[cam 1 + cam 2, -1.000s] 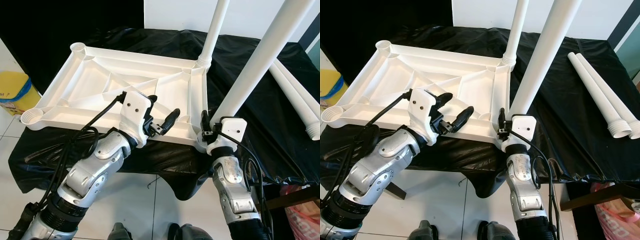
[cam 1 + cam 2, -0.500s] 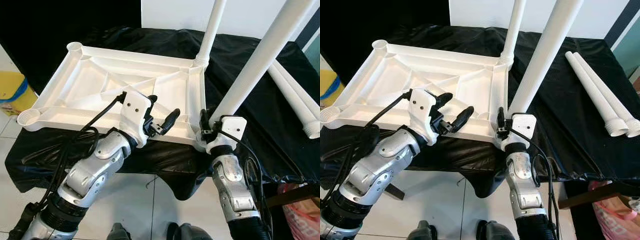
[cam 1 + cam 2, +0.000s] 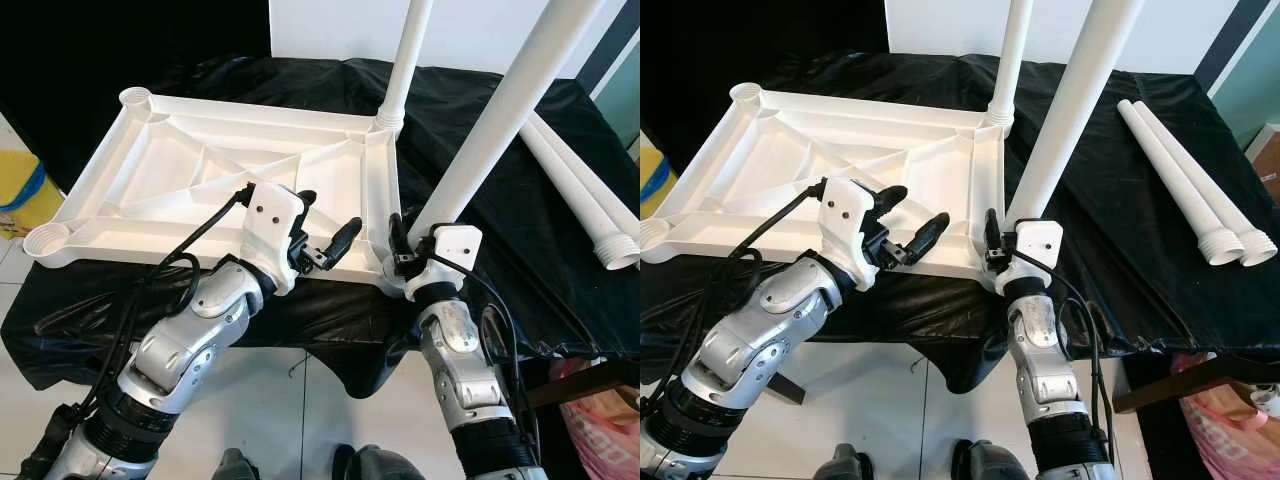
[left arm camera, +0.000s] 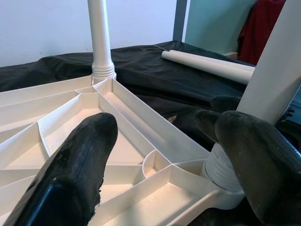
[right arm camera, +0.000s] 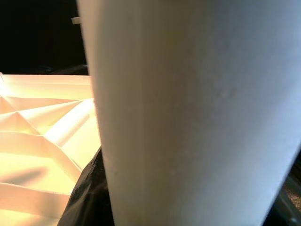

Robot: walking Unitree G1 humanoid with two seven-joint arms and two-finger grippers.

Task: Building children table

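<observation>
**A:** What's changed over the last second?

**B:** The whole scene has slid left in the head views, so the camera has turned a little. The arms sit against the tabletop much as before, and the leg in the right gripper leans about as it did.

**A:** Left to right, then?

**B:** The upturned white tabletop (image 3: 215, 175) lies on the black cloth (image 3: 480, 110), its two left corner sockets unfilled. The left gripper (image 3: 325, 230) hovers over the near rim, fingers spread, holding nothing. At the far right corner one leg (image 3: 405, 60) stands seated. The right gripper (image 3: 400, 240) is closed around the near leg (image 3: 500, 115), low down by its threaded end at the near right socket. Two spare legs (image 3: 1185, 180) lie further right.

**A:** How should this step go?

**B:** I'd say bring that leaning leg upright before turning it, so the thread doesn't cross. The left gripper could press down on the rim to stop the tabletop from turning with it.
</observation>
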